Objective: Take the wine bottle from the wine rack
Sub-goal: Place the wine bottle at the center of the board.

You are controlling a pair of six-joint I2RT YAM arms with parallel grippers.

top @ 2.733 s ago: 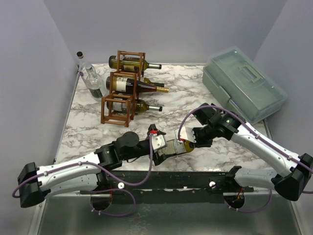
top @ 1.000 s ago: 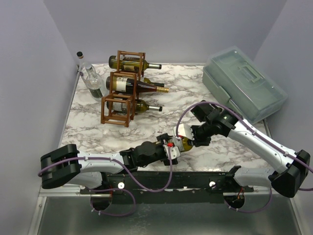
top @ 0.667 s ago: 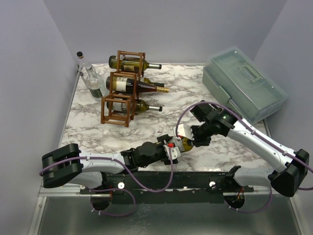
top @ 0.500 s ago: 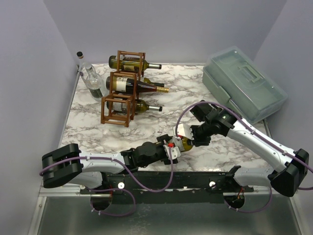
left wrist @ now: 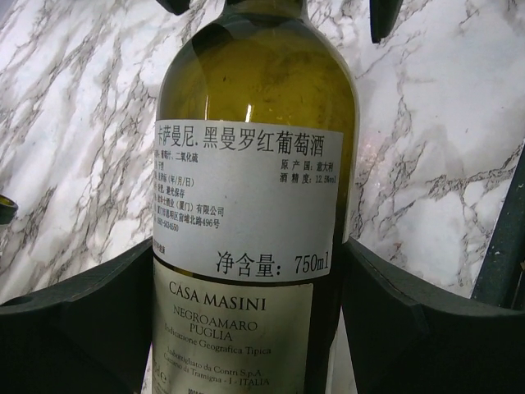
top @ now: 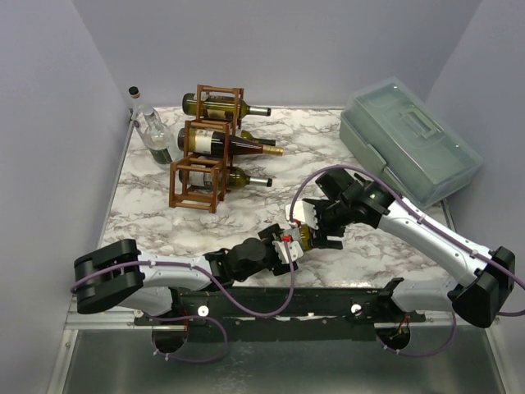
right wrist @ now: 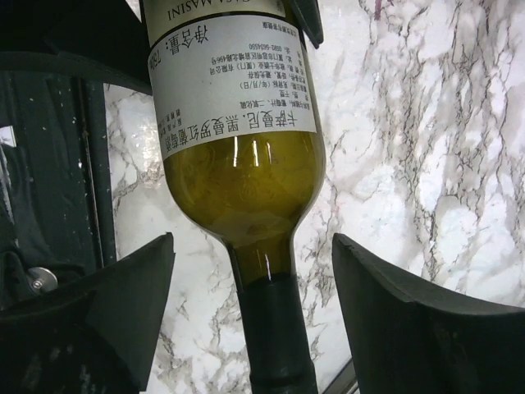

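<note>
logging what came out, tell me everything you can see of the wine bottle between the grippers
The wine bottle is olive-green glass with a dark sleeve on the neck, a white label in Chinese print and a cream one reading CASA MASINI. It is off the rack, over the marble table near its front edge. The left gripper clamps its body; the right gripper stands open around the neck, not touching it.

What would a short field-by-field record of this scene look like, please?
wine bottle: out of the rack, between both grippers
left gripper: shut on the bottle's body
right gripper: open, fingers either side of the neck, not touching
wine rack: far left, four bottles lying in it
toolbox: far right, closed
</note>
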